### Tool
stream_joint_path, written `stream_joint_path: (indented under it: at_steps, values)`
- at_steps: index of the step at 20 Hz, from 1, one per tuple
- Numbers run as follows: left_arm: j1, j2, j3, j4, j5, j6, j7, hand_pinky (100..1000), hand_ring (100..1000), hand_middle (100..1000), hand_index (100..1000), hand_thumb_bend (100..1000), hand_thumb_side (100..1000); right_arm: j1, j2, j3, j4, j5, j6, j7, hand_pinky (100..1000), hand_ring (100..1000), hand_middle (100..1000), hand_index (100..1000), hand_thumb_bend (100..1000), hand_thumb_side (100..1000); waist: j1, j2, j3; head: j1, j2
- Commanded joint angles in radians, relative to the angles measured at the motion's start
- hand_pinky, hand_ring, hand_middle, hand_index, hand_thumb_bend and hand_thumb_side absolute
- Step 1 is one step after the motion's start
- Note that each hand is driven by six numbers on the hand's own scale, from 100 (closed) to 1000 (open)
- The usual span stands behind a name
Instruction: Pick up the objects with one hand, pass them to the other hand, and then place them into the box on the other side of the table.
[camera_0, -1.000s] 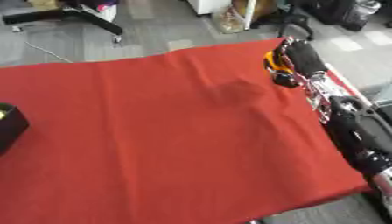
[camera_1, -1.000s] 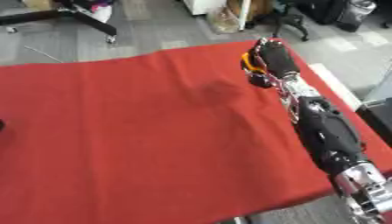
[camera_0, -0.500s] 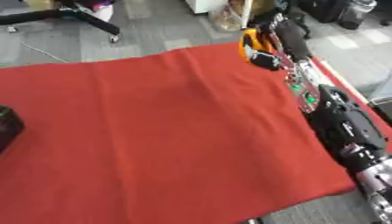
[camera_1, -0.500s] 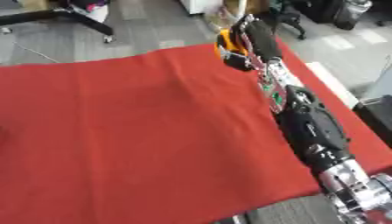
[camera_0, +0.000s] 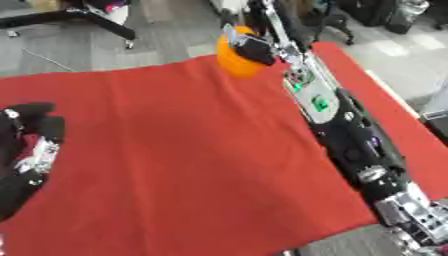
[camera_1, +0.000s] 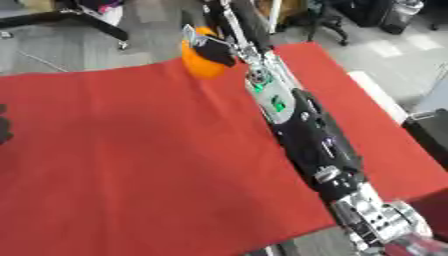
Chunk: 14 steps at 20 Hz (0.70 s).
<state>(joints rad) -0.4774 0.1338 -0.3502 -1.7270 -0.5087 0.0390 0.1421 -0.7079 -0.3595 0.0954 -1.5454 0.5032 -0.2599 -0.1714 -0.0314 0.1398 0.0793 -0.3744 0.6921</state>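
Left eye view: one orange ball (camera_0: 236, 59) (gripped), right robot hand (camera_0: 261, 46).

Orange round object (camera_0: 238, 60): one (blurred; its kind cannot be told). Red cloth (camera_0: 192, 150) over the table: one. Robot hands: two, the right hand (camera_0: 259, 46) curled round the orange object, the left hand (camera_0: 31, 150) at the left edge. Office chair bases (camera_0: 83, 12) on the floor beyond: two.
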Motion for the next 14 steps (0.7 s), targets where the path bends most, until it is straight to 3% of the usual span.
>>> stream_joint_path:
  at_steps: [1, 6, 8, 14]
  values:
    - [-0.050, -0.034, -0.032, 0.027, -0.094, -0.038, 0.052, 737, 613, 644, 820, 613, 646, -0.027, 0.026, 0.024, -0.067, -0.064, 0.007, 0.054, 377, 147, 100, 146, 100, 419, -0.001, -0.018, -0.004, 0.013, -0.011]
    - [-0.103, -0.088, -0.081, 0.088, -0.151, -0.108, 0.078, 742, 638, 692, 854, 789, 662, -0.036, 0.070, 0.050, -0.080, -0.107, 0.015, 0.106, 375, 143, 100, 145, 100, 430, -0.005, -0.015, -0.010, 0.023, -0.015]
    - [-0.115, -0.106, -0.091, 0.107, -0.160, -0.127, 0.085, 742, 641, 698, 859, 814, 659, -0.038, 0.079, 0.056, -0.083, -0.117, 0.015, 0.117, 375, 142, 100, 145, 100, 432, -0.008, -0.014, -0.013, 0.028, -0.014]
    - [-0.143, -0.149, -0.104, 0.156, -0.181, -0.138, 0.136, 734, 646, 709, 865, 720, 552, -0.043, 0.099, 0.073, -0.102, -0.144, 0.012, 0.138, 374, 142, 100, 144, 100, 434, -0.014, -0.010, -0.020, 0.038, -0.017]
